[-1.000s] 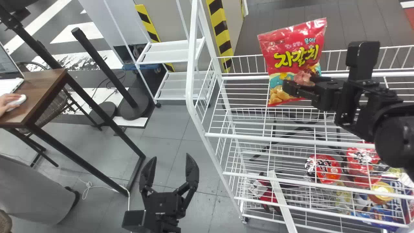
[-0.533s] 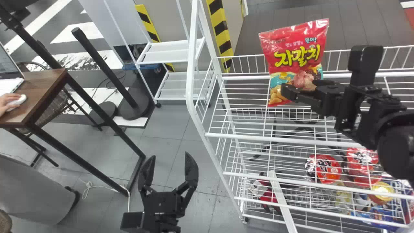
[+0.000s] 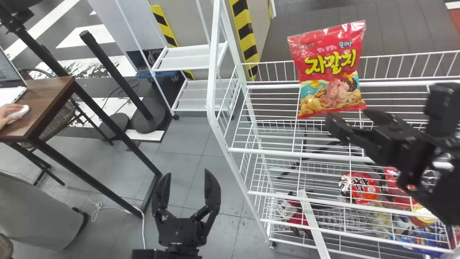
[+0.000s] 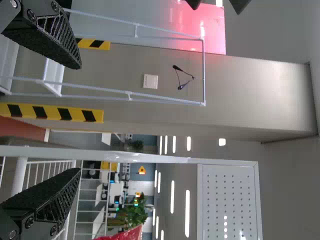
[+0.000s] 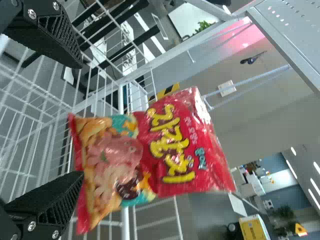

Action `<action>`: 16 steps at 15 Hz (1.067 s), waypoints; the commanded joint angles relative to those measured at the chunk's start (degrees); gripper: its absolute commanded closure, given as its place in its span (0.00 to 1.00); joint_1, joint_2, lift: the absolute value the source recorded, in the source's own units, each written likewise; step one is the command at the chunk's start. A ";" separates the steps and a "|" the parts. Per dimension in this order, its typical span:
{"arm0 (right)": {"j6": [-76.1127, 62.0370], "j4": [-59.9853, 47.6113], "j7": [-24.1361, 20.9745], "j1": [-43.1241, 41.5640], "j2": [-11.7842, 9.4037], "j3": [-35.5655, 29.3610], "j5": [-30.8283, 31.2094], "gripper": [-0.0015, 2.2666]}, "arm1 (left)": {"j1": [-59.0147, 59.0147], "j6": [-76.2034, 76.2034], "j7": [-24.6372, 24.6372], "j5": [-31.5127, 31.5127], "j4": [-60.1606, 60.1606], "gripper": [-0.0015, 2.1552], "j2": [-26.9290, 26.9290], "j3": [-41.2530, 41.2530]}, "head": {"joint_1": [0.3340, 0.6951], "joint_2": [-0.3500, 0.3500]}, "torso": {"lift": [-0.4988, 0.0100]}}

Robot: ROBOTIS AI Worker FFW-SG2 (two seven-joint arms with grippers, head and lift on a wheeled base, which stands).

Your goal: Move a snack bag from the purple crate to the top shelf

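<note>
We see a red snack bag with yellow lettering and a picture of golden snacks along its lower part. It stands nearly upright, tilted a little, on the top level of a white wire rack, on the right side of the scene.

Just on the near side of the bag, we see the right end effector, its two flat black fingers spread, with nothing pinched between them. In the right wrist view, the bag lies just beyond the fingertips; we cannot tell whether one finger touches its bottom edge.

Near us, left of the rack, the left end effector hangs over the grey floor. Its fingers are spread wide too, with nothing between them.

Through the wires, lower in the rack, we make out two round red packages, a red-and-white packet farther left, and blue packaging toward the right. A flat white bar slants among the wires.

At the far left, a brown desk bears a laptop. Between it and the rack, farther off, we find a small white shelf unit and yellow-and-black striped edging.
</note>
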 commanded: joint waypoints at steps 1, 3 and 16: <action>-4.59 -2.99 1.65 7.24 -0.97 -3.46 2.25 0.02 | 0.62 -0.01 0.28 -0.26 -0.64 0.04 0.14 -1.81 | 1.00 1.00 | 0.98; -11.27 -3.52 3.41 12.77 -0.97 -6.80 3.04 0.02 | 2.11 -0.01 0.01 -0.61 -2.75 0.04 0.58 -3.04 | 1.00 0.93 | 0.98; -32.72 3.25 6.49 25.78 -1.94 -17.34 3.92 0.04 | 5.89 13.53 0.54 -8.26 -15.05 0.04 3.22 -17.01 | 1.00 0.34 | 0.98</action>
